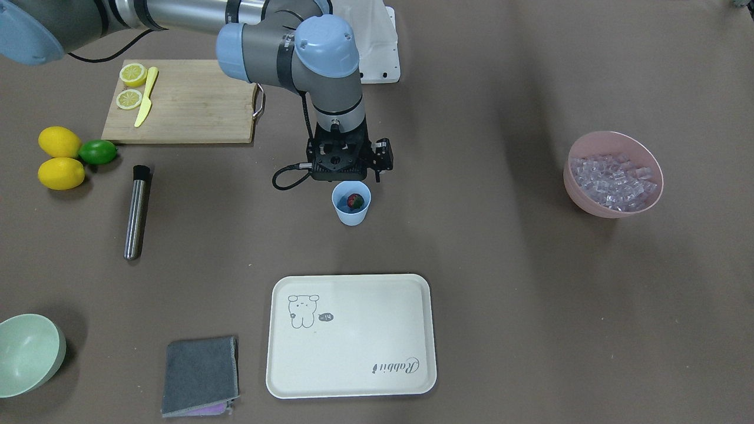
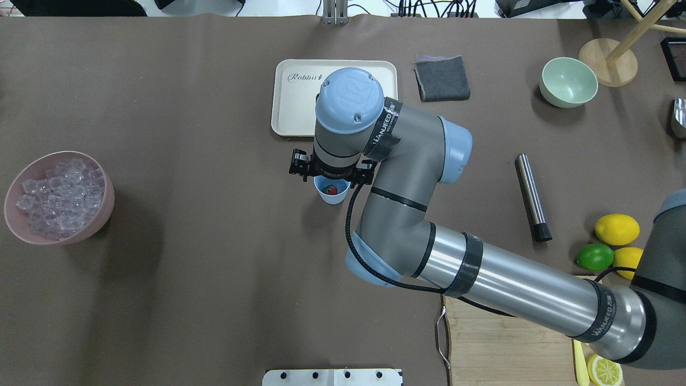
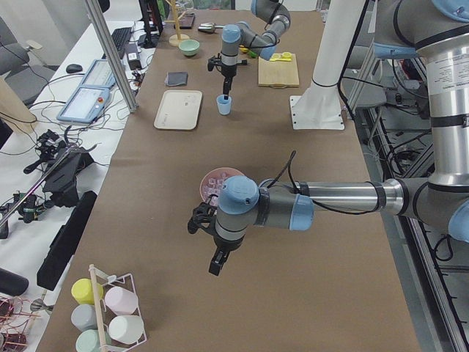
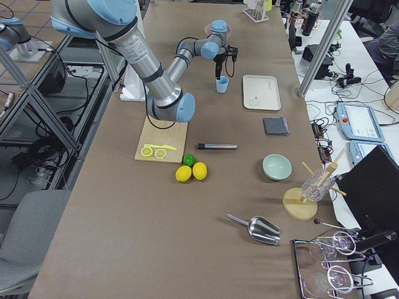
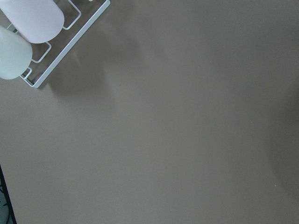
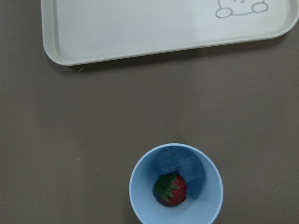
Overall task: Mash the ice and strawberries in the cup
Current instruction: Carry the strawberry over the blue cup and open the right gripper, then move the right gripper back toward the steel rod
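Observation:
The light-blue cup (image 1: 351, 213) (image 2: 334, 197) (image 6: 140, 200) stands mid-table. Inside it lie a red strawberry (image 1: 354, 201) (image 2: 331, 189) (image 6: 171, 189) with a green cap and two clear ice cubes (image 6: 180, 166). More ice (image 1: 612, 181) (image 2: 58, 199) fills the pink bowl (image 1: 612, 138) (image 2: 105, 210). My right gripper (image 1: 345, 174) (image 2: 332, 175) hangs straight above the cup, apart from it. I cannot tell the state of its fingers. My left gripper (image 3: 216, 262) hovers over bare table near the pink bowl, seen only from the side, so its state is unclear.
A steel cylinder with a black end (image 1: 136, 212) (image 2: 531, 196) lies beside the cup's area. Beyond it are a cream tray (image 1: 353, 335), a grey cloth (image 1: 200, 377), a pale green bowl (image 1: 29, 353), a cutting board (image 1: 188, 109) with lemon slices, two lemons and a lime (image 1: 98, 152).

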`<action>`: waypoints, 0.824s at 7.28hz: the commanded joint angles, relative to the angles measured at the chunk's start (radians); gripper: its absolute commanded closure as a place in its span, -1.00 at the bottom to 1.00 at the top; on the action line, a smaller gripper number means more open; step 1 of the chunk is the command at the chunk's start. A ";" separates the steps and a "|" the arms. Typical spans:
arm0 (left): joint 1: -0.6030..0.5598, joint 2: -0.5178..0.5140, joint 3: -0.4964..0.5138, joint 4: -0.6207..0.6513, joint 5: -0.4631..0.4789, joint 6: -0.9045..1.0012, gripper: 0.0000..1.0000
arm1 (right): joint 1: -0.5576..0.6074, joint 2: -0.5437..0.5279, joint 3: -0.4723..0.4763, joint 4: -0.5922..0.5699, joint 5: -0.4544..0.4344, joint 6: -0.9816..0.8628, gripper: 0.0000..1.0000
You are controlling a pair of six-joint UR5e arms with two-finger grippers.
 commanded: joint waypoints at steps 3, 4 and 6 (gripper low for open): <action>0.000 0.000 0.035 0.005 -0.003 0.000 -1.00 | 0.143 -0.135 0.198 -0.334 0.131 -0.268 -1.00; 0.000 -0.002 0.088 0.003 -0.023 0.002 -1.00 | 0.218 -0.239 0.309 -0.366 0.138 -0.411 -1.00; 0.003 -0.022 0.095 0.027 -0.060 -0.012 -1.00 | 0.355 -0.371 0.360 -0.351 0.168 -0.697 -1.00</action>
